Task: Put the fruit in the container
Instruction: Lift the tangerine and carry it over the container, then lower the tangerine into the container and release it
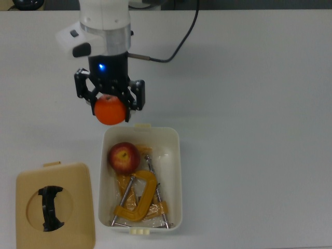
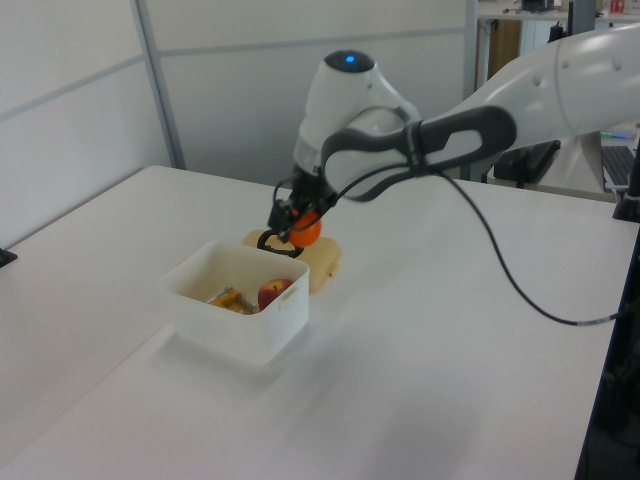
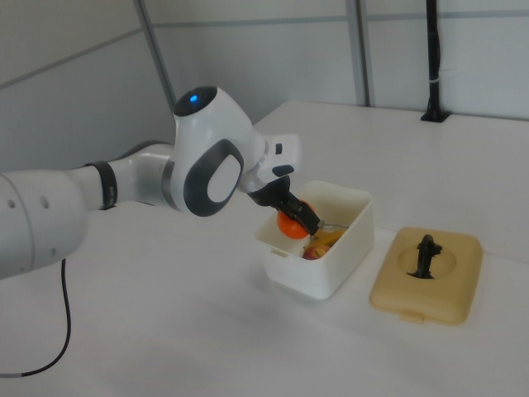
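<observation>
Now: end effector (image 1: 110,101) clenched on orange fruit (image 1: 110,110), airborne just outside container (image 1: 179,155) rim. Carry over open corner beside apple (image 1: 123,157), lower, then release.

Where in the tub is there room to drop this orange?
Bare floor shows in the tub's corner beside the apple, on the top view's right. The end near the lid is crowded with clamps. The tool holds the orange.
</observation>
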{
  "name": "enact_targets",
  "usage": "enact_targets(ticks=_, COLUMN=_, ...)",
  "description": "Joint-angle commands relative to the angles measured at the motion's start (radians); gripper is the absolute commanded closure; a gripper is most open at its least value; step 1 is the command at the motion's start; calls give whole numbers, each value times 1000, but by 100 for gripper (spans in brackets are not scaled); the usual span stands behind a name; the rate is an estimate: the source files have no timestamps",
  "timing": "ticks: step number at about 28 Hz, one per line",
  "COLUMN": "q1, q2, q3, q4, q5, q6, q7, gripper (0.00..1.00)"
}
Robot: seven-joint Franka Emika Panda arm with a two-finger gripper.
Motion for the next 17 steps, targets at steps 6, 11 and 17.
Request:
enact_targets(ticks=6, q1=48, q2=178, q3=-5, q4=115, q5=-211, q6=86, q7=283, gripper=68)
enact_targets(ticks=11, q1=51, q2=174, q3=-5, q4=115, q5=-225, q6=83, q7=299, gripper=0)
enact_targets(ticks=17, q1=55, q2=162, q3=-5, q4=114, q5=-221, q6=74, q7=294, gripper=0)
